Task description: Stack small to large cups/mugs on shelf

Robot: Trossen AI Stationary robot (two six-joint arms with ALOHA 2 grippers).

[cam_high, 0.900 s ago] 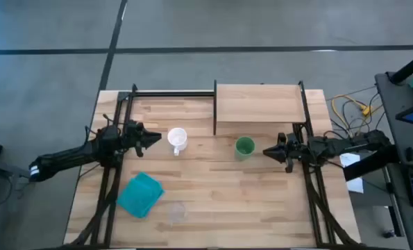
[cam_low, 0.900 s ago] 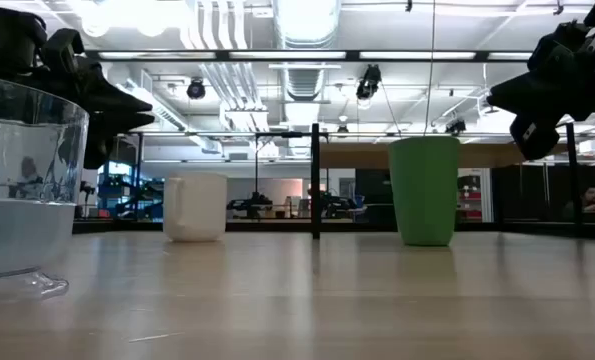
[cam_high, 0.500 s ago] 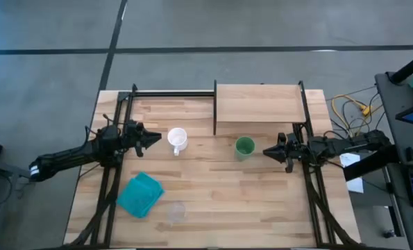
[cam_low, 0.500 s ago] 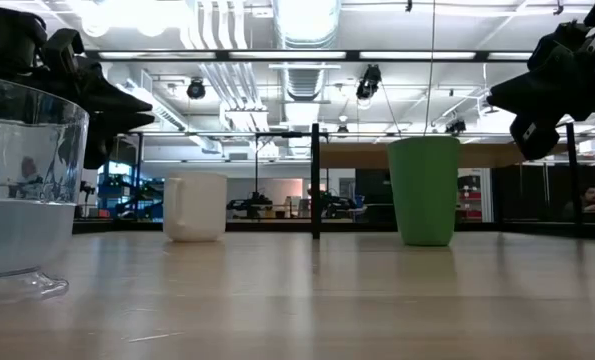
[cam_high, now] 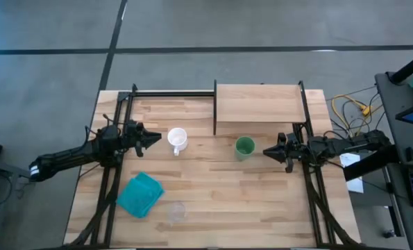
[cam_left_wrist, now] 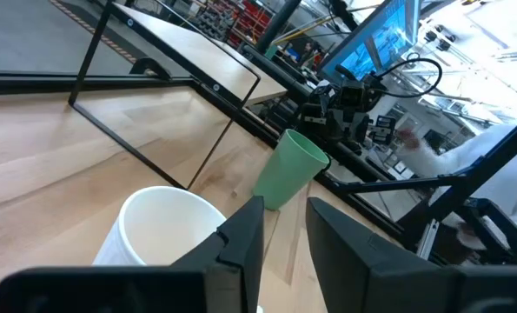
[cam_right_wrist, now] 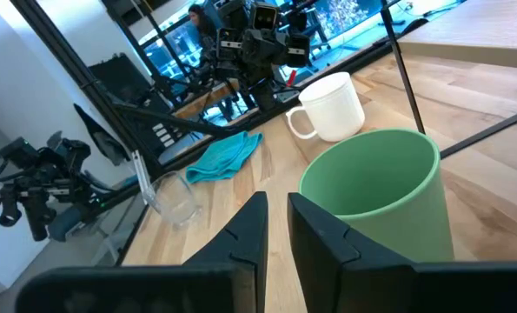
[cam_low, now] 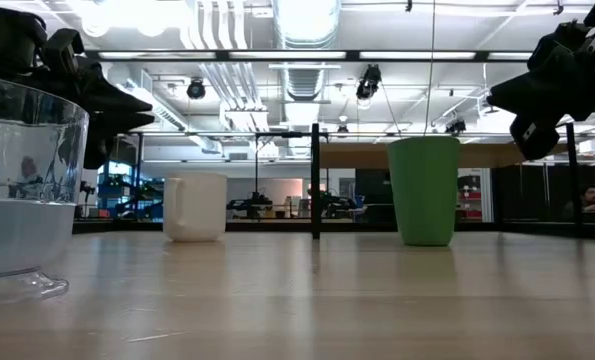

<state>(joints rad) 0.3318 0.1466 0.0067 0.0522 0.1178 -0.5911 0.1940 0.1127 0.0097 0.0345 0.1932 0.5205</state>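
**Nothing gripped, nothing on the shelf**

While all three cups stand on the table, we hold both arms well above it, one each side. Our left gripper (cam_high: 153, 139) points at the mug (cam_high: 177, 139) from just beside it, fingers nearly together with a thin gap and nothing between them. Our right gripper (cam_high: 268, 151) faces the green cup (cam_high: 245, 146) from just beside it, fingers likewise almost closed and empty.

The shelf (cam_high: 259, 103) is bare at the back of the table, with the green cup in front of it. The clear cup (cam_high: 175, 211) sits well apart from both grippers, near the front edge, beside the cloth (cam_high: 140, 194).

We judge the task barely started, and we see several risks:

- With fingers this narrow, either gripper would push its cup over instead of straddling the rim; they need to spread first.
- The mug's handle (cam_right_wrist: 295, 124) could foul a finger or twist the mug in a grasp.
- The clear cup is hard to make out against the wood, so we could misjudge its rim and knock it off the front edge.
- The shelf's black posts (cam_high: 214, 107) stand close to the green cup; a careless lift could strike one.
- Nesting in the wrong order would leave the stack jammed or tippy.
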